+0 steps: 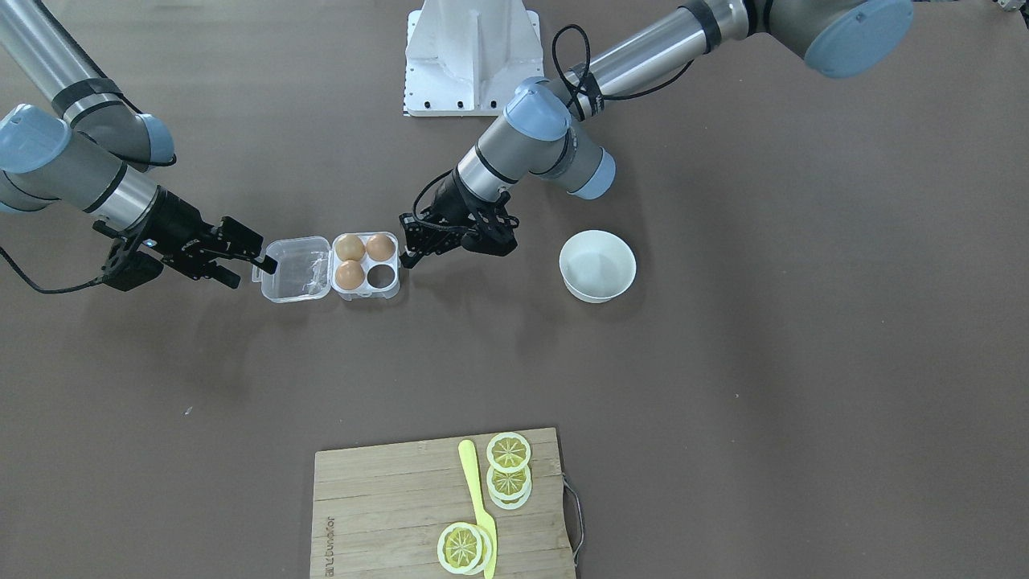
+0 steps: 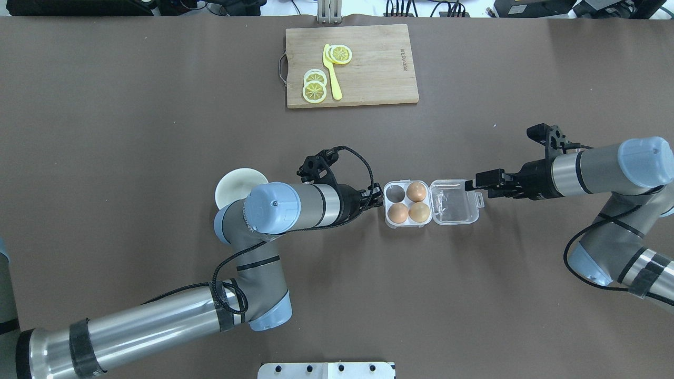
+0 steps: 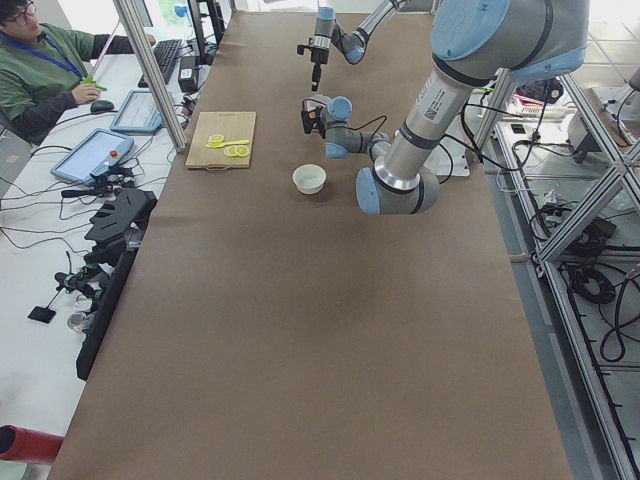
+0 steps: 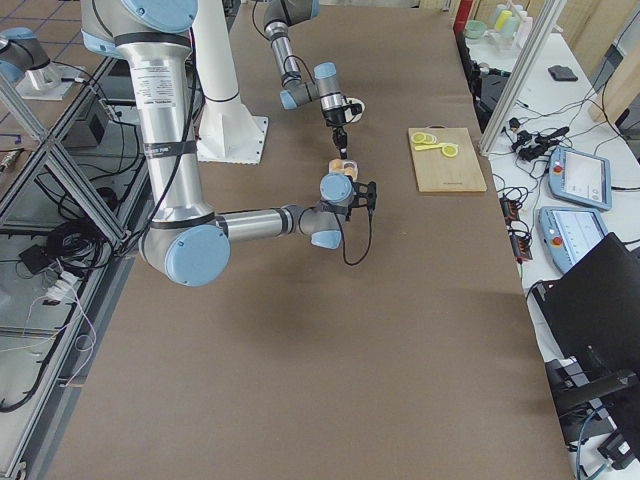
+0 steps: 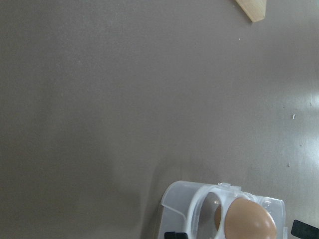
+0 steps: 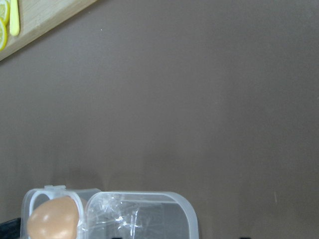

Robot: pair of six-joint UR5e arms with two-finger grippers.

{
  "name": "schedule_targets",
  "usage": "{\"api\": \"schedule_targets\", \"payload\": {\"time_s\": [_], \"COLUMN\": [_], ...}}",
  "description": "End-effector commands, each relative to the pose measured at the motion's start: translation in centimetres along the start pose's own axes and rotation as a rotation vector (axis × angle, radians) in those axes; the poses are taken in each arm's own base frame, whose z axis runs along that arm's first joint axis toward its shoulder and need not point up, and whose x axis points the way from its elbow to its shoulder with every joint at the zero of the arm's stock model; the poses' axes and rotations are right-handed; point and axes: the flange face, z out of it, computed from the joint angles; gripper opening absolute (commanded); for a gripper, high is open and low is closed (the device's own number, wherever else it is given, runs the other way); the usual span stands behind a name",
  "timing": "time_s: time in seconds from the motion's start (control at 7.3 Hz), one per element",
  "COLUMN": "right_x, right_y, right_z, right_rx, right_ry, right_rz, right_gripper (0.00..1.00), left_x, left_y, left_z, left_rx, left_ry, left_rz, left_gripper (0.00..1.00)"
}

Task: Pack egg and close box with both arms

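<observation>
box [image 5: 177,209] cut off

table [image 5: 99,99]: brown, fills most of the view | box [image 5: 175,201]: clear, resting on table, partly cut off | egg [image 5: 249,224]: tan, seated in one cell, empty cell [image 5: 212,214] just beside it | wooden board [image 5: 253,9]: one corner showing, well apart from box | left end effector [image 5: 239,232]: two black fingertips [image 5: 305,230] spread wide, astride the box
</observation>
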Motion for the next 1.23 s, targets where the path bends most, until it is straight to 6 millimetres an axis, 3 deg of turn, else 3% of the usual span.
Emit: {"api": "schedule_targets", "payload": {"time_s": [0.0, 0.55, 1.1], "right_x": [0.70, 1.59, 1.41], "right_y": [0.52, 1.06, 1.26], "right_z": [0.34, -0.09, -0.04], "right_rx": [-0.011, -0.014, -0.022], "right_ry": [0.008, 0.006, 0.002], "right_rz": [0.001, 0.002, 0.002], "right_gripper": [0.64, 0.63, 0.41], "left_x": [-0.04, -0.24, -0.40], "left_y": [-0.01, 0.21, 0.29], "left_z": [0.00, 0.00, -0.04], "left_rx": [0.000, -0.004, -0.005], "left_ry": [0.000, -0.001, 0.000], "left_rz": [0.000, 0.000, 0.001], "left_gripper": [0.00, 0.00, 0.00]}}
